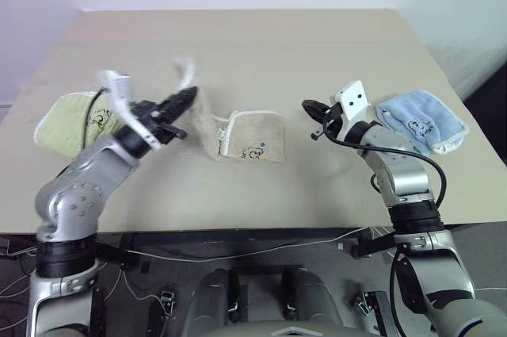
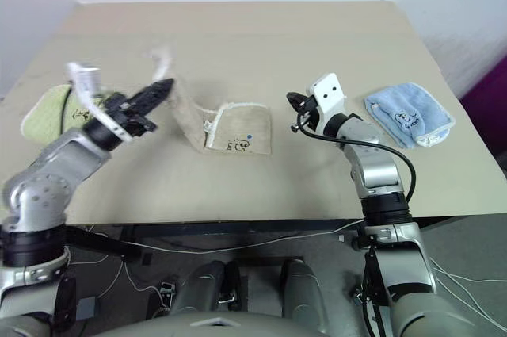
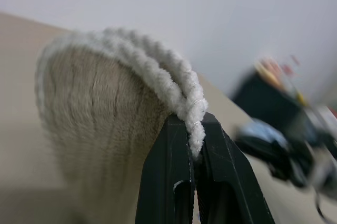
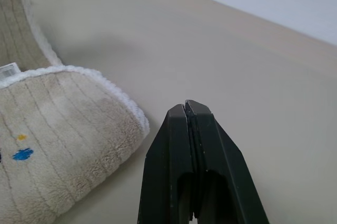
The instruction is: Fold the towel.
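Nearest to us, our two arms reach out over a wide tan surface (image 1: 261, 186). Our left gripper (image 1: 184, 99) has its fingers (image 3: 171, 182) pinched tight on the white corded edge of the towel (image 1: 249, 140), lifting that corner up off the surface. Our right gripper (image 1: 310, 107) hovers just beside the towel's other side, its fingers (image 4: 184, 150) pressed together with nothing between them.

The beige towel lies in the middle of the surface between the two grippers. Its right part rests flat and already doubled, showing a small dark mark and a white tag, while its left part rises toward our raised left gripper.

To do this fold well, we judge that the lifted corner should travel over the flat part so the white edges line up, and stay low enough that the cloth does not drag the flat layer along. The grip is only on the thin cord, so a slow move seems wise; it could slip. The idle right gripper could press the flat part to hold it.

Farther out, a small light-green towel (image 1: 75, 119) lies at the left and a small light-blue towel (image 1: 420, 119) at the right. We see no containers here.
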Controlling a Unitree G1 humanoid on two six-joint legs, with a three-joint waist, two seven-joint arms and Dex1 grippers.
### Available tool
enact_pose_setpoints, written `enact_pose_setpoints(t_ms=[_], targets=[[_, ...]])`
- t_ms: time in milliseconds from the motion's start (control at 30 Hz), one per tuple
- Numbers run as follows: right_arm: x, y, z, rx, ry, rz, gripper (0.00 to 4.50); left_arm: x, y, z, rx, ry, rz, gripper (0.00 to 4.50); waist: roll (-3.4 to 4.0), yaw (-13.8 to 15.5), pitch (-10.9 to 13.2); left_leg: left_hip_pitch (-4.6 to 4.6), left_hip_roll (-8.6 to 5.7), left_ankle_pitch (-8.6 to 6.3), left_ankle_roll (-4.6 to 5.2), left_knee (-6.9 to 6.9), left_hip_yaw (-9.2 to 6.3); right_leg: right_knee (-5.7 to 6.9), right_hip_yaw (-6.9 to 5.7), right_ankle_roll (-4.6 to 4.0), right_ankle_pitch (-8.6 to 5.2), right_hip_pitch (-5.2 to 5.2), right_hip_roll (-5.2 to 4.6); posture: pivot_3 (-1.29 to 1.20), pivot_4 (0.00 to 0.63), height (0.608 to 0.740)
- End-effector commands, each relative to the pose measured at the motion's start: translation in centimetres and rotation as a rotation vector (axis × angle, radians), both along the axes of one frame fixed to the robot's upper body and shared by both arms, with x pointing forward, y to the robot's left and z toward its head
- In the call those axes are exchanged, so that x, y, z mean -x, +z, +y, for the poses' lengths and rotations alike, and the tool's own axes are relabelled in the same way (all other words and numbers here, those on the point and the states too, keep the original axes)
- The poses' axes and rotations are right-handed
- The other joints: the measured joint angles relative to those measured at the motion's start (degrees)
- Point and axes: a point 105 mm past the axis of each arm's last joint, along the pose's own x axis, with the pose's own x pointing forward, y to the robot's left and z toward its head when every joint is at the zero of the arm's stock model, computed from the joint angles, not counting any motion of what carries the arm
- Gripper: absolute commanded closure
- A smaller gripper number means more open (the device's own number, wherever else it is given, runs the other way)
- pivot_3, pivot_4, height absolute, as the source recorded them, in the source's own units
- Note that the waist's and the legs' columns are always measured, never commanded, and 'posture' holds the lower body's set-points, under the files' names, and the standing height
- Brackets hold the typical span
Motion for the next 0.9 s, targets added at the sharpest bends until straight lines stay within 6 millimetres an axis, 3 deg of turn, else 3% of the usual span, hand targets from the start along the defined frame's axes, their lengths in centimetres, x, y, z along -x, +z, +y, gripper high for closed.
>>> enact_pose_setpoints(t_ms=[33,167,433,533,700,900], targets=[[0.3,1.7,-0.7,-0.02,-0.029,-0.07,4.5,0.0,-0.1,-3.2,-0.1,-0.102,-0.067,4.47,0.0,0.0,0.0,0.0,0.0,0.01,0.0,0.0,0.0,0.0,0.0,0.0,0.0,0.0,0.01,0.0,0.15,0.74],[0.7,1.6,-1.3,-0.022,-0.058,-0.075,4.5,-0.8,-4.0,-6.7,-0.341,-0.157,-0.045,4.47,0.01,0.1,0.0,0.0,0.0,0.09,0.14,0.0,0.0,0.0,0.0,0.02,0.0,0.0,0.03,0.0,0.15,0.74],[1.2,1.6,-2.1,-0.015,-0.099,-0.078,4.5,-1.5,-8.3,-8.9,-0.552,-0.18,-0.031,4.47,0.03,0.1,0.0,-0.02,0.04,0.11,0.17,0.0,0.0,0.0,0.01,0.02,0.0,-0.04,0.03,0.0,0.15,0.74],[1.3,1.5,-2.1,-0.014,-0.101,-0.078,4.5,-1.3,-7.9,-9.2,-0.499,-0.196,-0.02,3.84,0.02,0.1,0.0,-0.03,0.04,0.11,0.17,0.01,0.0,0.0,0.02,0.02,0.0,-0.04,0.01,0.0,0.15,0.74],[1.4,1.6,-1.7,-0.012,-0.091,-0.081,4.5,-1.0,-6.6,-9.3,-0.396,-0.218,-0.015,2.2,0.02,0.1,0.0,-0.03,0.03,0.11,0.19,0.03,-0.01,0.0,0.02,0.02,0.0,-0.04,-0.04,0.0,0.15,0.74],[1.7,2.0,-0.5,-0.012,-0.039,-0.083,4.5,-0.8,-3.1,-8.1,-0.187,-0.181,-0.049,0.25,0.01,0.1,0.0,-0.04,0.03,0.11,0.2,0.05,-0.03,0.02,0.02,0.03,0.0,-0.03,-0.03,0.0,0.15,0.74]])
